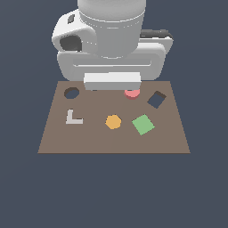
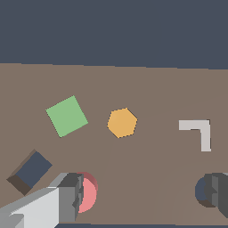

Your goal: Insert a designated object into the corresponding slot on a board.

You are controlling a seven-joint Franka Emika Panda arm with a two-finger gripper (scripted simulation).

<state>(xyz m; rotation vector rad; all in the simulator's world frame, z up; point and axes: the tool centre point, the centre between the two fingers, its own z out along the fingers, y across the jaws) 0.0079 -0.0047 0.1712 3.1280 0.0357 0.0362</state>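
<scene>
Round slot (image 1: pixel 71 93): a dark roundish cut-out near the far corner of the board on the exterior view's left, with nothing in it. In the wrist view one finger stands in front of it, so only part of its rim shows.

L-shaped grey piece (image 1: pixel 73 118): lies flat just nearer the camera than the round slot; not part of this job.

Board (image 1: pixel 111 140): a flat brown rectangle that carries every piece; it serves as the desk here.

Orange hexagon (image 1: pixel 113 121): sits mid-board, well apart from the hand.

Hand (image 2: pixel 144 191): its fingers are spread wide and low over the board, one finger (image 2: pixel 71 196) by the disc, the other over by the round slot. Nothing is held.

Pinkish-red disc (image 1: pixel 132 93): lies flat on the board's far side, between the round slot and the square hole, partly hidden under the hand's body in the exterior view.

Disc against hand: in the wrist view it (image 2: pixel 87 192) sits just beside one finger, not centred between the two; whether they touch I cannot tell.

Handling, as I judge it: small, light, rigid and smooth, likely to slip. Take it across its width, on opposite edges, with the hand shifted so that the disc is centred.

Green square (image 1: pixel 143 124): flat, nearer the camera, towards the right.

Square hole (image 1: pixel 156 99): dark and tilted, to the right of the disc; the wrong slot.
</scene>
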